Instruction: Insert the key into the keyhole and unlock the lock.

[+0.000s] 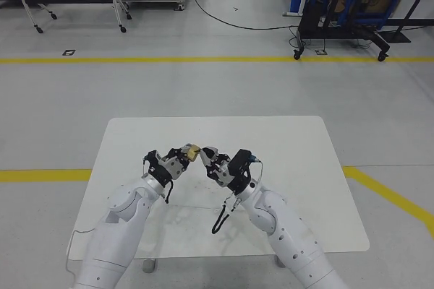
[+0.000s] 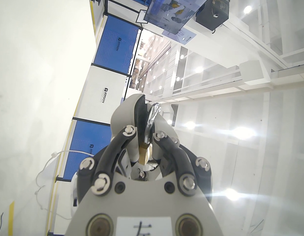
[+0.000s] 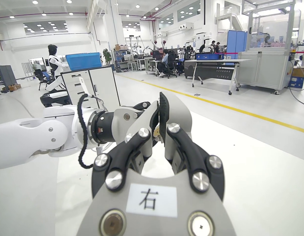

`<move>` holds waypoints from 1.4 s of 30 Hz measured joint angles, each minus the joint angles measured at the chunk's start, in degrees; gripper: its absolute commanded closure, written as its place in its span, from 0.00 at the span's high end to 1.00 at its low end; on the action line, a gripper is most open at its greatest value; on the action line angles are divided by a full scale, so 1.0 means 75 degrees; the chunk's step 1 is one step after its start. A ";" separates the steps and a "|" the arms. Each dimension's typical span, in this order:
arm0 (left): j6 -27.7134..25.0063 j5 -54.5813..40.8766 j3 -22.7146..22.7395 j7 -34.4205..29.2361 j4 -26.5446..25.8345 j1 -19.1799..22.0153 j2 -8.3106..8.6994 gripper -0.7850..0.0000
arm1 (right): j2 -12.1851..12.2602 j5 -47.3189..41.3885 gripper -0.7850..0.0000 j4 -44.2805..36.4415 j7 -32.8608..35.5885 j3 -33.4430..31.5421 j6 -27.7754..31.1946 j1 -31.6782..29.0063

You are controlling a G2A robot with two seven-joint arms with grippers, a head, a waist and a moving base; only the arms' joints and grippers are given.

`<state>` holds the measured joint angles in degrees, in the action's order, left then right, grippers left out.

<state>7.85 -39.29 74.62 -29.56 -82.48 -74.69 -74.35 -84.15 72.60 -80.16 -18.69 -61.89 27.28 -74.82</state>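
Above the white tabletop (image 1: 296, 144), the left claw (image 1: 188, 152) clamps the lock (image 1: 194, 150), tip to tip with the clenched right claw (image 1: 207, 155), whose load cannot be made out. Insertion seems underway; unlocking likely remains.

The left arm (image 1: 126, 209) and right arm (image 1: 282, 224) reach in from the near side and bend toward each other. The left gripper (image 1: 184, 154) points right and the right gripper (image 1: 210, 160) points left, with their tips nearly meeting. The left fingers (image 2: 140, 114) are pinched together. The right fingers (image 3: 164, 114) seem closed too, though the tips are hard to see.
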 measured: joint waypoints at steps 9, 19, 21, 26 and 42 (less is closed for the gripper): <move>-0.0009 0.0053 -0.0065 0.0016 0.0006 0.0005 0.0004 0.00 | 0.0053 -0.0038 0.00 -0.0041 0.0186 -0.0033 -0.0001 0.0031; -0.0105 -0.0078 -0.0010 0.0126 0.0005 -0.0005 0.0006 0.00 | 0.0083 0.0034 0.00 0.0094 0.0504 0.0072 -0.0124 0.0105; -0.0124 -0.0126 -0.0002 0.0172 0.0008 -0.0006 0.0002 0.00 | 0.0100 0.0069 0.00 0.0066 0.0541 0.0064 -0.0122 0.0076; -0.0167 -0.0208 0.0003 0.0287 0.0006 -0.0012 -0.0006 0.00 | 0.0156 0.0239 0.00 -0.0014 0.0693 0.0038 -0.0103 -0.0019; -0.0761 -0.0171 0.0045 0.0446 -0.0093 -0.0083 -0.0018 0.00 | 0.0150 -0.1822 0.00 0.0065 0.0337 -0.0049 0.0594 -0.0284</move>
<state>2.15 -40.57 74.96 -26.22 -83.18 -75.31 -74.49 -83.03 58.94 -79.68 -16.17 -62.25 31.74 -76.95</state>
